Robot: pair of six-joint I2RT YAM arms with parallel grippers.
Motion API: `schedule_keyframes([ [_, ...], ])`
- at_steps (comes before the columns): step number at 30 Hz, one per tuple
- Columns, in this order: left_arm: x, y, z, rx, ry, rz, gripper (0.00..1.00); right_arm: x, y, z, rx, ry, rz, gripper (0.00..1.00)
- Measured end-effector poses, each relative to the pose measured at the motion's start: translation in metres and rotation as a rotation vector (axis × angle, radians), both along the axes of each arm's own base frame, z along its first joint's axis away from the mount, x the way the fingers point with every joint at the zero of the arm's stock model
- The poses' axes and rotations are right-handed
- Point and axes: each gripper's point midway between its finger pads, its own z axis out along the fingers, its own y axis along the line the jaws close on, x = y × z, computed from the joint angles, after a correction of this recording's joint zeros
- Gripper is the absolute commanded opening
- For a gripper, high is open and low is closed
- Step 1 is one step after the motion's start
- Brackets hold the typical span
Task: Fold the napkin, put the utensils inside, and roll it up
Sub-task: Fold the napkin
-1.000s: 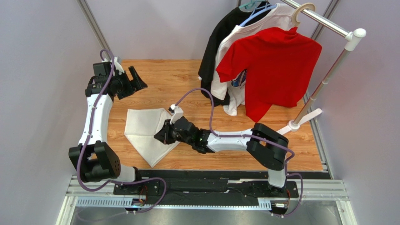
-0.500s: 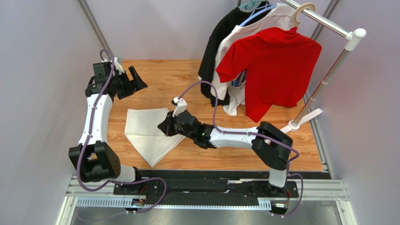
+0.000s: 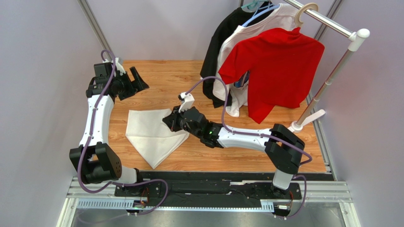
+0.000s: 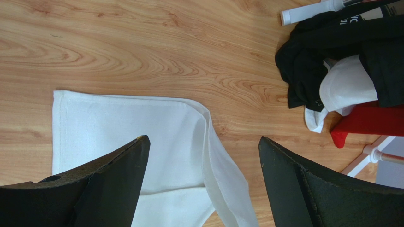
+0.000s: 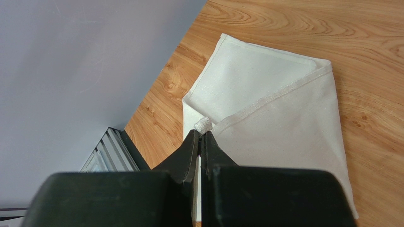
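Napkin [image 3: 151, 135], white and folded into a rough triangle, lies left of the bench's [image 3: 170, 82] centre, toward the near edge. Left of it, by the far-left corner, I see my left gripper [image 3: 138, 79] hanging above the wood, jaws wide apart and empty. At the cloth's right corner my right gripper [image 5: 201, 135] has its jaws pressed together on the hem. A red shirt [image 3: 272, 66] hangs on the clothes rack [image 3: 332, 71] at the far-right corner.

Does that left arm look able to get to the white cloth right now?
Probably yes. The left gripper hangs open over the table with nothing between it and the napkin; the right gripper pinches just one small bit of its edge.
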Motion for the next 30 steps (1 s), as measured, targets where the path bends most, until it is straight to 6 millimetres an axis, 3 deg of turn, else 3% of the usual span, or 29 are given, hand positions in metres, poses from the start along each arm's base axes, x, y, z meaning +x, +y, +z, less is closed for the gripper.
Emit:
schedule_keyframes([
  [14, 0.0, 0.0, 0.0, 0.0, 0.0, 0.0, 0.94, -0.001, 0.002, 0.003, 0.003, -0.009, 0.016, 0.0],
  [22, 0.0, 0.0, -0.002, 0.0, 0.001, 0.0, 0.94, -0.002, 0.01, 0.025, 0.043, -0.032, 0.033, 0.0],
  [30, 0.0, 0.0, -0.002, 0.0, 0.0, 0.0, 0.94, -0.023, 0.02, 0.024, 0.044, -0.024, 0.088, 0.0],
])
